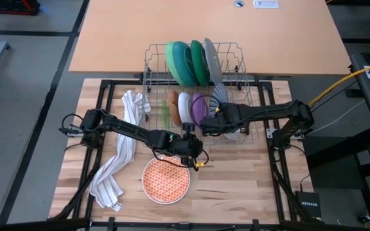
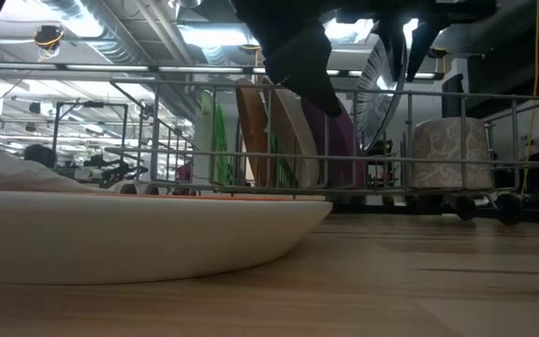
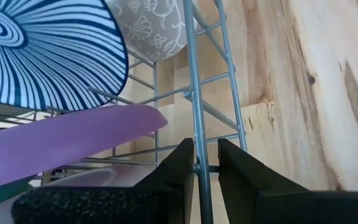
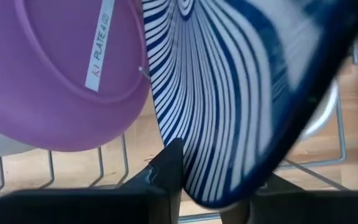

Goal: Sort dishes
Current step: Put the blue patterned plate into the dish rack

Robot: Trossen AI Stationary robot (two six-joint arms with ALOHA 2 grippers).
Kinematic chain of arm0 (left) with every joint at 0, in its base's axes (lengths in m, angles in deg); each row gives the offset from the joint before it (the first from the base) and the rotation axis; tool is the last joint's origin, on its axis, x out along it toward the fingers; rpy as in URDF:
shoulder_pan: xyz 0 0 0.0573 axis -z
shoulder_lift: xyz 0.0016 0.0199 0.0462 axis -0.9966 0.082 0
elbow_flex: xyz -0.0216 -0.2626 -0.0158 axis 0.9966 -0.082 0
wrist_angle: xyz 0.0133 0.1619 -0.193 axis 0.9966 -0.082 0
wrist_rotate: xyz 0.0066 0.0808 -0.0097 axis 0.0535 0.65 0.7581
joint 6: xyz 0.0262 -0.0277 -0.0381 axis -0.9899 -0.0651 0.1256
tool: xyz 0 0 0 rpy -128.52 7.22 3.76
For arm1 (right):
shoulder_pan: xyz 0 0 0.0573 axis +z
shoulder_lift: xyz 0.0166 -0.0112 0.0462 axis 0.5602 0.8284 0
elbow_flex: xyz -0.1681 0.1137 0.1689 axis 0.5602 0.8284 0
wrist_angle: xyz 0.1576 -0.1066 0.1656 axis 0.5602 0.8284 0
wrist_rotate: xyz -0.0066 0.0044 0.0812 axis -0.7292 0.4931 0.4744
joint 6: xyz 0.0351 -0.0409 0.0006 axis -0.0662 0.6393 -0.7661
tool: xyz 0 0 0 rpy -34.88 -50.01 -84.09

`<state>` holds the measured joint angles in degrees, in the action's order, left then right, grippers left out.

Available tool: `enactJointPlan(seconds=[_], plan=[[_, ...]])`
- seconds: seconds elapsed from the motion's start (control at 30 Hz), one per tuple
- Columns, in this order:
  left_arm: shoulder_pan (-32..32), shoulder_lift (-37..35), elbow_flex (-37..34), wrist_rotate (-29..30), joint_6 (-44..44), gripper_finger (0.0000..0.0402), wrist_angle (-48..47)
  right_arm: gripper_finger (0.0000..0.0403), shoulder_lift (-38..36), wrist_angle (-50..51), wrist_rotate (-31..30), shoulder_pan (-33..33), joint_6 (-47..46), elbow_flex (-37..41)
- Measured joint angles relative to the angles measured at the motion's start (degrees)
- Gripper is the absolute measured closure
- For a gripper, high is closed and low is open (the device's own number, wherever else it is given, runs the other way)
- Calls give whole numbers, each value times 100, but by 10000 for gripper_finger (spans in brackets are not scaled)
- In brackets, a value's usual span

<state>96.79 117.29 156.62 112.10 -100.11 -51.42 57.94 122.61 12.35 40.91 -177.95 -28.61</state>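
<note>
A wire dish rack [image 1: 148, 72] stands at the table's far middle. Green, teal and grey plates stand on edge in its far row. Orange, white, purple [image 1: 198, 109] and blue-and-white striped [image 1: 220, 95] plates stand in its near row. An orange patterned plate [image 1: 166, 179] lies flat on the table in front. My right gripper [image 4: 222, 180] is open over the near row, with the striped plate's upper rim between its fingers. My left gripper [image 3: 205, 163] is at the rack's near side, open only a little, with the rack's top rail between its fingers. My left gripper's fingers stand on either side of the rack's top rail [image 3: 199, 158], slanting down from the table's left. One finger [image 3: 180, 163] lies against the rail and a slit shows at the other. My right gripper points down with one finger [image 4: 169, 163] beside the striped plate's face; I cannot tell whether it touches.
A white striped towel [image 1: 117, 167] lies along the table's left side. A grey flowered bowl [image 3: 154, 25] sits in the rack's near right corner, behind the striped plate. The purple plate [image 4: 61, 68] stands close beside the striped one. A pale tabletop lies beyond the rack.
</note>
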Motion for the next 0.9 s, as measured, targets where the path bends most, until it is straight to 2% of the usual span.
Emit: enactJointPlan(seconds=[0.3,0.67,0.83,0.9], plan=[[95,2,0,-50,-91,349,-30,323,0,-267,41,-1,533,2],[326,2,-4,-113,-702,348,4,322,1,-317,189,-8,1262,4],[311,2,-9,-91,-819,338,105,322,2,-342,245,-6,1278,9],[283,2,-9,-84,-819,336,101,322,2,-383,438,-14,1299,9]])
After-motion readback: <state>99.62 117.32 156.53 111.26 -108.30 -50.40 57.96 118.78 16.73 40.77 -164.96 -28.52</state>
